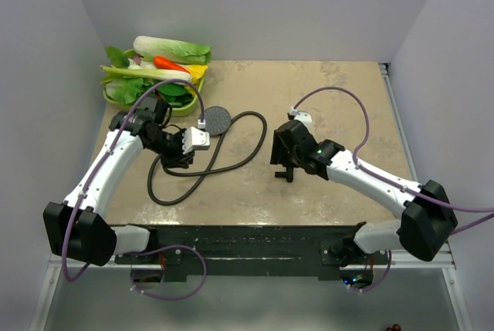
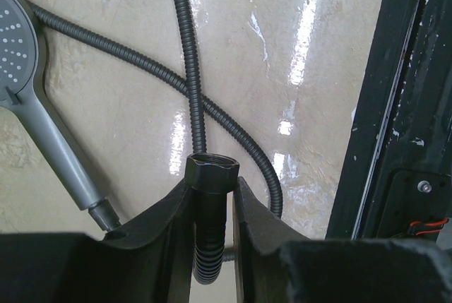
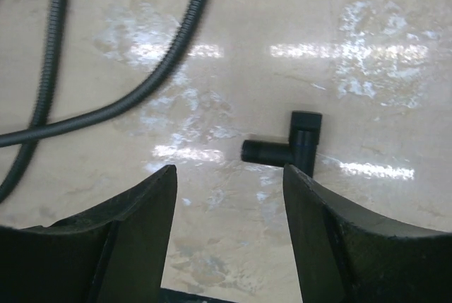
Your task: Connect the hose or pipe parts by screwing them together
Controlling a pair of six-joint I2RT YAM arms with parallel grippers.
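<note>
The left hand (image 2: 212, 191) has its two smooth black fingers closed on the hose (image 2: 185, 42). They pinch the ribbed tube just below its hexagonal end nut (image 2: 210, 170), which stands clear above the fingertips with its open mouth facing away from the wrist. The hose is thin, dark and corrugated along its whole length. It runs off across the worktop (image 2: 282, 49) in loose curves, and two of its stretches cross just beyond the nut.

The shower head (image 2: 18, 49) lies flat on the worktop beyond that hand. It is matt grey plastic, with a round face dotted by fine spray holes and a short tapering handle (image 2: 63, 151). The handle's narrow dark tip ends just beside the far finger, and I cannot tell whether the two touch.

The right hand (image 3: 229, 170) hangs well apart from these, its fingers spread wide with nothing between them. A small black T-shaped fitting (image 3: 293, 144) lies on the worktop just ahead of it.

The worktop is a glossy beige, stone-patterned slab that catches bright reflections. In its far left corner a green basket (image 1: 110, 96) holds leafy vegetables and an orange carrot (image 1: 168, 62). Purple cables (image 1: 355, 103) arch over both arms.
</note>
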